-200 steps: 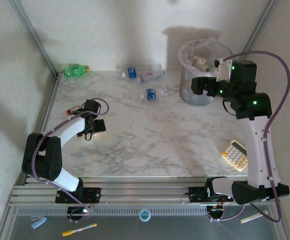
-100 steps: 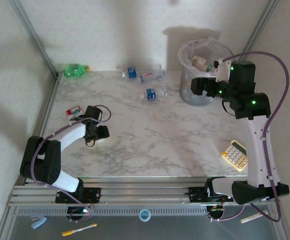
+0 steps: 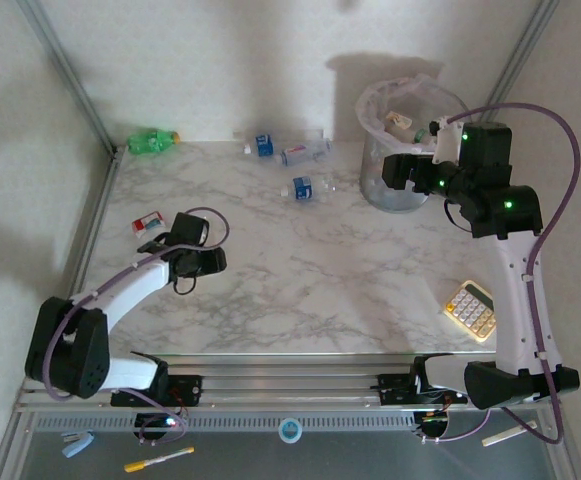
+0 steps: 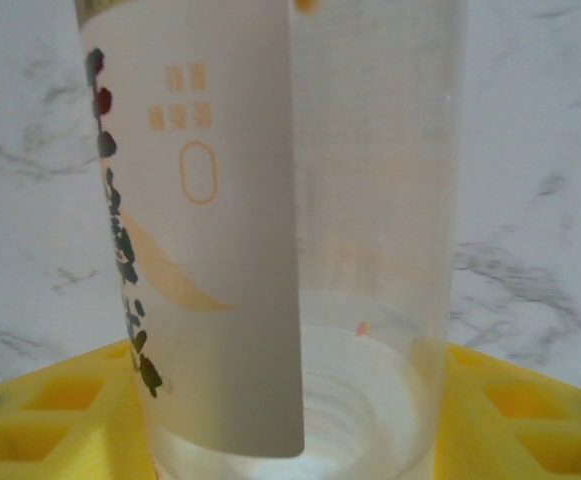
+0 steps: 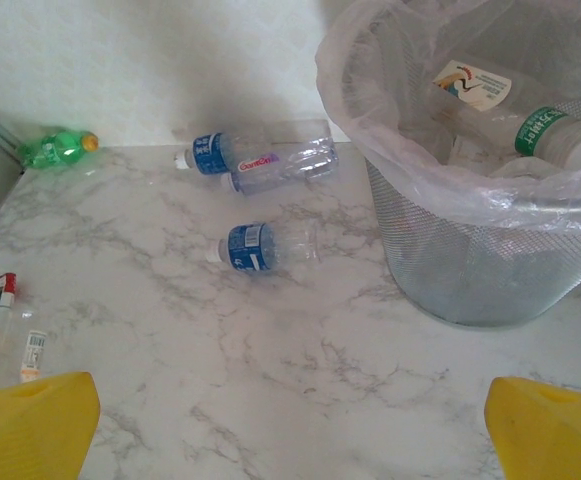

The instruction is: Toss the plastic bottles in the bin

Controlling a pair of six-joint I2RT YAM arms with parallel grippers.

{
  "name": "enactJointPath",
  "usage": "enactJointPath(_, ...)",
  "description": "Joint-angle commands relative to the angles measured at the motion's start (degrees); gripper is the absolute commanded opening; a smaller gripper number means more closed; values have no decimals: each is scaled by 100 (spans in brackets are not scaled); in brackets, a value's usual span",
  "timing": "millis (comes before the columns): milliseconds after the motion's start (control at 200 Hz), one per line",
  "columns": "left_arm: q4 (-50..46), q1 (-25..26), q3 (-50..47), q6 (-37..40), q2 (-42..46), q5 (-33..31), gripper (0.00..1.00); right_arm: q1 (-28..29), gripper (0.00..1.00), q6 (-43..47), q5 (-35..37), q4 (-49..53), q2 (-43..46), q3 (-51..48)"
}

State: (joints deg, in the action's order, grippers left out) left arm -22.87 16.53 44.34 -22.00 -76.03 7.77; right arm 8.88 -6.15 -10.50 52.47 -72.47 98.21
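At the far left corner of the white marble-patterned table, a green plastic bottle lies against the wall. Nearer, a clear bottle with a red label lies near the left edge. Just beside it, the left gripper is down over a clear plastic bottle with a white and orange label. In the wrist view its yellow fingers stand on either side of the bottle's body. They already pinch it.

Past the middle, clear blue-labelled bottles lie on their sides towards the back, well apart from either arm. To the right stands the grey mesh bin with a translucent bag liner, already holding several bottles. The right gripper hovers at the bin's near side, its jaws spread wide with nothing between them. A beige calculator sits nearer, at the right edge.

The step in hand looks like the left arm's pick-up. Next comes a lift, and a carry rightwards to hand the bottle to the right gripper.
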Motion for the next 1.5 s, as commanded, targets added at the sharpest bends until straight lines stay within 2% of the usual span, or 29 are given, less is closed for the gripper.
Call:
enactJointPath(0, 307, 336, 166, 229, 488, 15, 46, -9, 99, -195, -201, -158, 63, -45)
enactJointPath(260, 1208, 1531, 262, 808, 1541, -225, 47, -5, 99, -461, -1039, -259, 13, -108)
enactJointPath(450, 1604, 2133, 336, 1139, 1723, -257, 46, -3, 99, -631, -1716, -447, 11, -345)
enactJointPath(761, 2015, 2865, 760, 1569, 1429, -400, 45, 143, 99, -1154, -3271, -984, -164, -790)
enactJointPath(1016, 1999, 3438, 1449, 1912, 775, -502, 44, 685, 98, -1348, -3532, -1302, -320, -1124)
enactJointPath(1226, 2031, 3711, 1846, 2107, 330, -529, 44, 991, 96, -1494, -3980, -1643, -311, -1373)
enactJointPath(1496, 2120, 3909, 1999, 2259, 164, -671, 43, 1023, 85, -1539, -4171, -1622, -404, -1475)
